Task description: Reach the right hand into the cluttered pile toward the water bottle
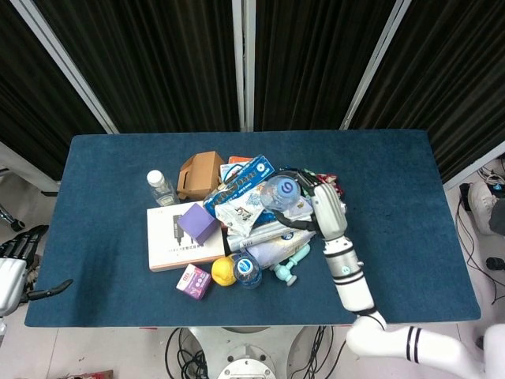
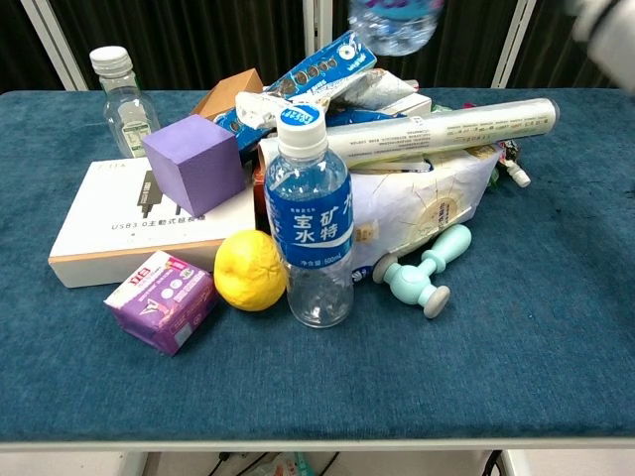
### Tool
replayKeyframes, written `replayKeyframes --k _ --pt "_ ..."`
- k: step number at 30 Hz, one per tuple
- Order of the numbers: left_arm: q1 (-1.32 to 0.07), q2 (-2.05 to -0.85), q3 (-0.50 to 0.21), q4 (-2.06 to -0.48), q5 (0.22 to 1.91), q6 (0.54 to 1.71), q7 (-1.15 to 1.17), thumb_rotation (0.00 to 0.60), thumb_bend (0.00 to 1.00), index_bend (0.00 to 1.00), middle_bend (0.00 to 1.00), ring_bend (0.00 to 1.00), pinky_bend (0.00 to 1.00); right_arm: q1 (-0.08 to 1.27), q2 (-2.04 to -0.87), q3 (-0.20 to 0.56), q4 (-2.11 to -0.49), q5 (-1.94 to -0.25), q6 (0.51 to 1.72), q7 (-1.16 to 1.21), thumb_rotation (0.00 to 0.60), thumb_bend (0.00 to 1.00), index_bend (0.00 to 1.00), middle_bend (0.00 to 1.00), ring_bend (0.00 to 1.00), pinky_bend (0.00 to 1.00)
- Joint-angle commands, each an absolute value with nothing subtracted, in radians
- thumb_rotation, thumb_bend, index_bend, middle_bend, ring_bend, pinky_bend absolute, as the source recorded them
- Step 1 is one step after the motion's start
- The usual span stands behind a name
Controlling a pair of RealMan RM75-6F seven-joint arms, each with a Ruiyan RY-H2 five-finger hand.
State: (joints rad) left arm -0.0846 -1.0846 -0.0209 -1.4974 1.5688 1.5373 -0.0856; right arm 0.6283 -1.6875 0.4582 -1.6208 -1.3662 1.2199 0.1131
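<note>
My right hand (image 1: 327, 207) holds a clear water bottle (image 1: 281, 192) with a blue cap, lifted above the middle of the cluttered pile. In the chest view only the bottle's lower part (image 2: 396, 24) shows at the top edge, and the right hand (image 2: 607, 30) is a blur in the top right corner. A second water bottle (image 2: 310, 223) with a blue label stands upright at the pile's front, also visible from the head camera (image 1: 247, 270). My left hand (image 1: 17, 270) hangs off the table's left front corner, fingers apart and holding nothing.
The pile holds a purple cube (image 2: 193, 161), a white flat box (image 2: 104, 233), a lemon (image 2: 249, 270), a purple packet (image 2: 162, 300), a teal dumbbell-shaped toy (image 2: 425, 273), a long white roll (image 2: 451, 127) and a small clear bottle (image 2: 121, 99). Blue table cloth (image 1: 402, 205) lies to the right.
</note>
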Motion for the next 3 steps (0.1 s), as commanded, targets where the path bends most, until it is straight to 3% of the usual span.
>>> replayKeyframes --k 1,3 --pt "-0.083 -1.086 -0.022 -1.497 1.568 1.539 -0.087 0.294 0.05 0.09 0.11 0.14 0.25 0.691 -1.747 0.492 -1.557 -1.303 1.165 0.081 0.6 0.44 0.69 0.52 0.39 0.44" --pt "-0.083 -1.086 -0.021 -1.495 1.567 1.538 -0.085 0.295 0.05 0.09 0.11 0.14 0.25 0.707 -1.764 0.487 -1.539 -1.292 1.159 0.084 0.6 0.44 0.69 0.52 0.39 0.44"
